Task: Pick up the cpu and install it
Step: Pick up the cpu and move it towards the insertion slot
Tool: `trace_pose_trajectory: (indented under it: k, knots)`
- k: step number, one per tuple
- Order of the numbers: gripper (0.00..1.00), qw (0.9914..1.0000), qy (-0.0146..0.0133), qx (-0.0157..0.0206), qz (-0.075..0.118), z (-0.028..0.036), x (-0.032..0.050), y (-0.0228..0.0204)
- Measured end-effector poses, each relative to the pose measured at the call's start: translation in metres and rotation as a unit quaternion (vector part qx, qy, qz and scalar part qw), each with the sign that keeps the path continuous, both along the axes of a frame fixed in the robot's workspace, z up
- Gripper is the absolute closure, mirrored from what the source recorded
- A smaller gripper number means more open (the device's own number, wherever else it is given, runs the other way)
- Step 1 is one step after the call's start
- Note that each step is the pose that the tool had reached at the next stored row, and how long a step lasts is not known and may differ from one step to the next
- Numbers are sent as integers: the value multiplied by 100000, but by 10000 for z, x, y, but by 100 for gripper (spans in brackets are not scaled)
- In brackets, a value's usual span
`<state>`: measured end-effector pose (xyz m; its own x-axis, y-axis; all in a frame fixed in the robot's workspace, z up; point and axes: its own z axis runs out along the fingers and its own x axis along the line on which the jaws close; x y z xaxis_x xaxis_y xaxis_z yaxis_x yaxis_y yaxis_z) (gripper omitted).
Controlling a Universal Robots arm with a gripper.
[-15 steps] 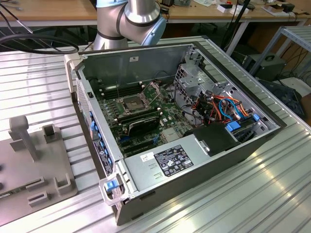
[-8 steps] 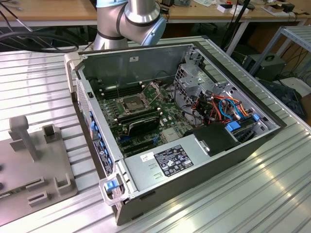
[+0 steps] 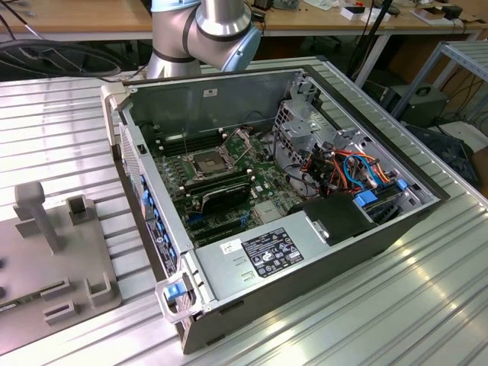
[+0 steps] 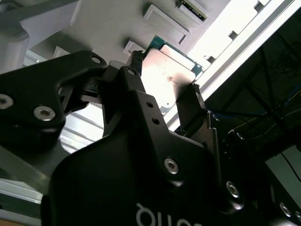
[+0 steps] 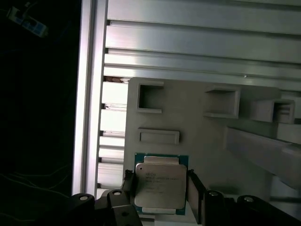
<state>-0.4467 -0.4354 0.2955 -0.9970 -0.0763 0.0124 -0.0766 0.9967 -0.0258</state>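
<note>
While you are watching the exterior view, the arm [image 3: 200, 30] is standing behind the open computer case [image 3: 305, 252], which is sitting on the tabletop [image 3: 427, 305] to the exterior view's right of the grey fixture plate [image 3: 46, 267]. In the second wrist view, the gripper [image 4: 165, 74] is clasping the cpu [image 4: 171, 80] by two opposite edges, close to that plate [image 4: 113, 23]. In the first wrist view, the gripper [image 5: 159, 178] is pinching the cpu [image 5: 159, 188] over the plate [image 5: 197, 117]. You can tell that the chip is not touching it.
</note>
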Motion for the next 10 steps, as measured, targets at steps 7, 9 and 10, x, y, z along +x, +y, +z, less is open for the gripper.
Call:
trace_pose_trajectory:
  k: [7,9,10]
  knots:
    - [45,100000,-1,-2,2,86,0,0]
    - [45,100000,-2,1,-1,104,0,0]
    - [45,100000,-10,7,0,106,0,0]
